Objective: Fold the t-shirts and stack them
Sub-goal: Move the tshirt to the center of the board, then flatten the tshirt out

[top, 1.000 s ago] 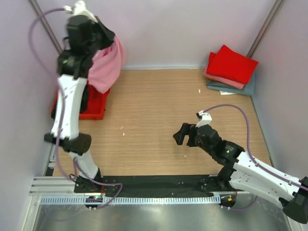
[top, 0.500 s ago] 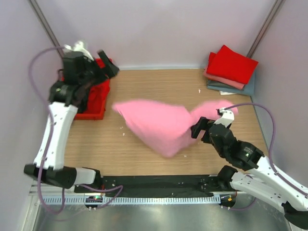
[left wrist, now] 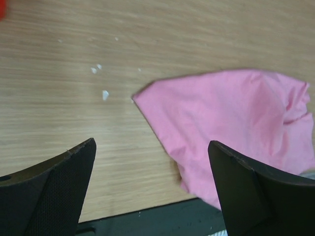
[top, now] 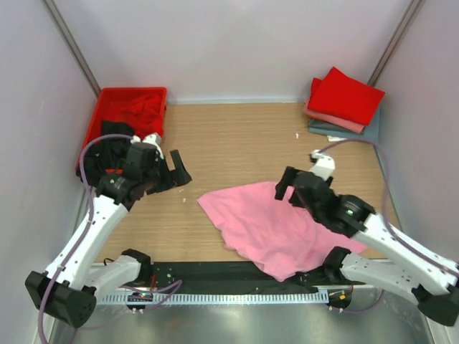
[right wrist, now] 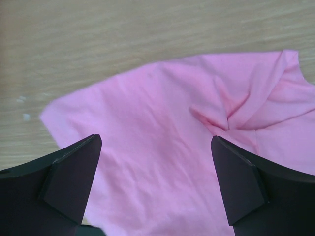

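A light pink t-shirt [top: 272, 228] lies rumpled and spread out on the wooden table, its near edge over the black strip. The left wrist view has it [left wrist: 231, 110] at the right; it [right wrist: 162, 157] fills the right wrist view. My left gripper [top: 175, 172] [left wrist: 151, 143] is open and empty, left of the shirt's corner. My right gripper [top: 286, 183] [right wrist: 155, 138] hangs open over the shirt's far edge, holding nothing. A folded stack sits at the back right: red shirt [top: 348, 94], salmon shirt [top: 330, 118], grey-blue shirt [top: 344, 132].
A red plastic tray [top: 107, 97] at the back left holds a crumpled red shirt [top: 143, 111] and a black shirt [top: 107, 147]. White crumbs [left wrist: 101, 81] dot the wood. A black strip [top: 215, 271] runs along the near edge. Walls stand close on both sides.
My left gripper let go of the pink shirt, which flew from above the tray to the table. The left arm dropped low; the right gripper moved over the shirt.
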